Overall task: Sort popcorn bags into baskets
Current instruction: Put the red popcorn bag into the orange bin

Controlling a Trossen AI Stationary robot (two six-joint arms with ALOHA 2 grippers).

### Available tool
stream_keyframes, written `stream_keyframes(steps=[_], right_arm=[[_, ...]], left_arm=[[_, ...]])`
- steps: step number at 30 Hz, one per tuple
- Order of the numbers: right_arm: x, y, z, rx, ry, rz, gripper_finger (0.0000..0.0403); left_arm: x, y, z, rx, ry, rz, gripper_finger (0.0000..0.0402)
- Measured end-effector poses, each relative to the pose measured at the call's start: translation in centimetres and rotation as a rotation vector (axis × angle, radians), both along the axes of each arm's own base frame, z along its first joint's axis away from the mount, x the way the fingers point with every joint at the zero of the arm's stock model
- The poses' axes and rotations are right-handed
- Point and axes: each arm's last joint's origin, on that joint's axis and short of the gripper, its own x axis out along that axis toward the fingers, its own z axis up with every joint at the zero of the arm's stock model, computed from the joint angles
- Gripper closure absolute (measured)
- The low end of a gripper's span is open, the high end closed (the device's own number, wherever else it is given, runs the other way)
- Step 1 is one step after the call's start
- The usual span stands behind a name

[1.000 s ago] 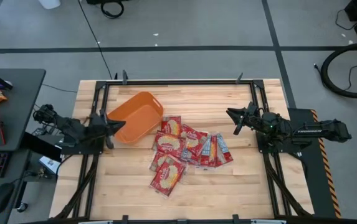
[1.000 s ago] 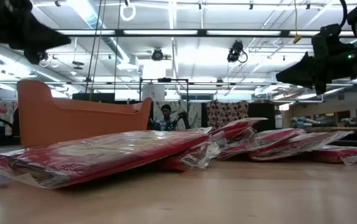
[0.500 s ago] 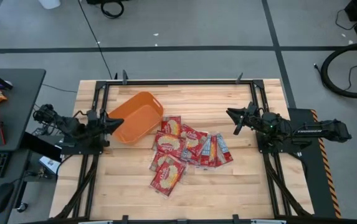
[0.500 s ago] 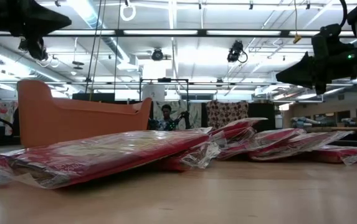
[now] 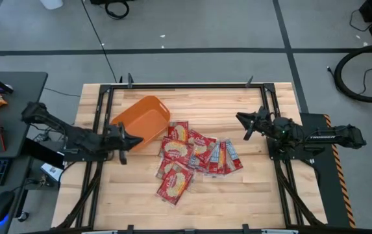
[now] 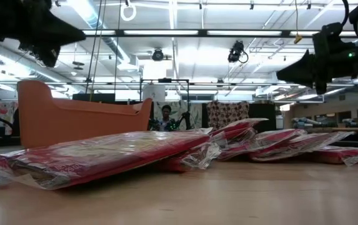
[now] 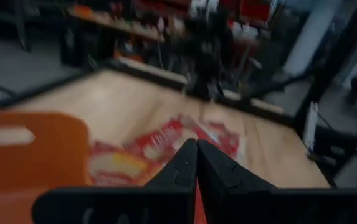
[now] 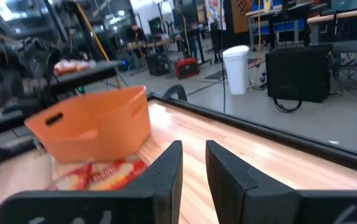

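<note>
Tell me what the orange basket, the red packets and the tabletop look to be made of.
Orange basket: likely molded plastic, with a smooth matte wall, rounded corners and a cut handle slot.
Popcorn bags: thin glossy plastic film, with clear crinkled edges catching light in the low view.
Table: apparently pale wood planks, with visible grain and seams.

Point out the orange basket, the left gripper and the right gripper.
orange basket (image 5: 141, 121), high view, on its bare inside floor.
left gripper (image 7: 196, 152), left wrist view, at the tips of its two fingers, pressed together.
right gripper (image 8: 194, 150), right wrist view, in the narrow gap between its fingertips.
</note>
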Motion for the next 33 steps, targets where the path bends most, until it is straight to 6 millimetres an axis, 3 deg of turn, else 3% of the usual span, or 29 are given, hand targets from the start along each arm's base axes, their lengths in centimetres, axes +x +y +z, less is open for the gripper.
stream_keyframes(steps=[8, 16, 20, 26, 33], right_arm=[[-0.1, 0.0, 1.3, 0.001, -0.153, 0.007, 0.0327], [0.4, 0.5, 1.1, 0.057, -0.153, 0.223, 0.0327], [0.9, 0.8, 1.6, 0.084, -0.097, 0.317, 0.0327], [1.7, 0.7, 2.3, 0.074, 0.037, 0.307, 0.0327], [2.4, 0.9, 1.8, 0.046, 0.127, 0.388, 0.0327]], left_arm=[[3.4, -1.6, -0.1, -0.128, 0.157, -0.098, 0.0347], [8.2, -2.8, 0.1, -0.159, 0.373, -0.118, 0.0286], [11.2, -3.6, 0.5, -0.178, 0.450, -0.178, 0.0274], [15.7, -5.0, 0.9, -0.208, 0.560, -0.208, 0.0256], [19.5, -6.8, 0.2, -0.348, 0.733, -0.168, 0.0197]])
